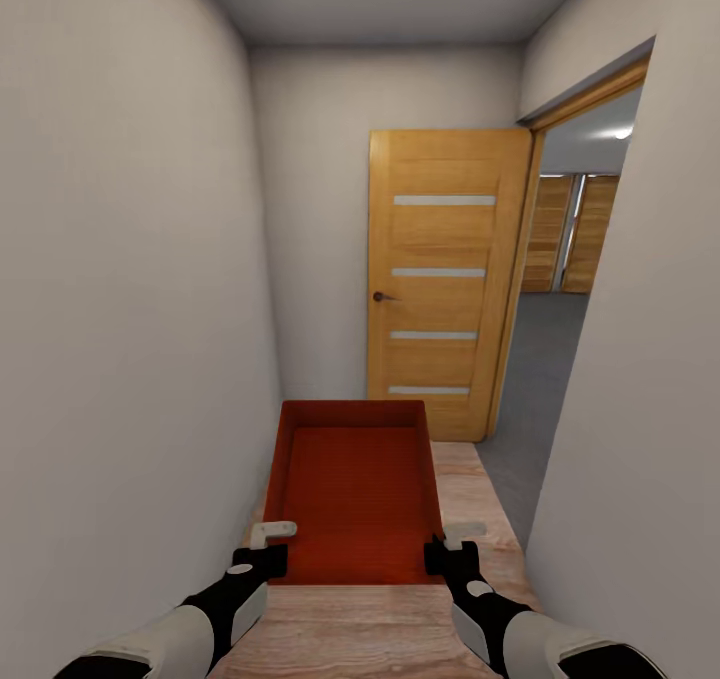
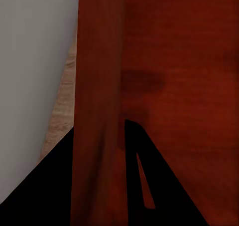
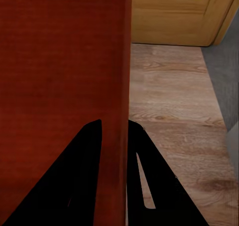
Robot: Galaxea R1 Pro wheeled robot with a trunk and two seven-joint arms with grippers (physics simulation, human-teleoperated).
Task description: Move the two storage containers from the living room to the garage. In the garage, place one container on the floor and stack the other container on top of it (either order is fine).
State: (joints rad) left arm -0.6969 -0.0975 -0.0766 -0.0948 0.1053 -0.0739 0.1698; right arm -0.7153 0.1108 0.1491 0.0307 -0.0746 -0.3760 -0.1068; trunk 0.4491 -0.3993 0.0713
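Transit step: robot is carrying one storage container (image 1: pixel 355 489) down a narrow hallway, held out in front above the wood plank floor (image 1: pixel 480 489), apparently heading for the garage. Going left to right: plain left wall (image 1: pixel 120 309); left gripper (image 1: pixel 262 549) is clamping the bin's left side wall near the rear corner, jaws closed down to wall thickness, one finger inside and one outside per the left wrist view (image 2: pixel 99 136). Bin is sitting level between both arms, open top up, empty. Right gripper (image 1: pixel 452 551) is doing the same on the right side wall, jaws pinched onto the thin wall in the right wrist view (image 3: pixel 115 136). Ahead, a wooden door (image 1: pixel 445 279) is standing swung open against the end wall; right of it, the doorway (image 1: pixel 560 309) is opening onto dark grey floor (image 1: pixel 540 349) with wooden plank doors (image 1: pixel 570 229) beyond, likely the garage. Next move, as I read it: drive forward, turn right through the opening, keeping the bin clear of the frame and both grips tight. Main risk: bin corner clipping the jamb during the turn.
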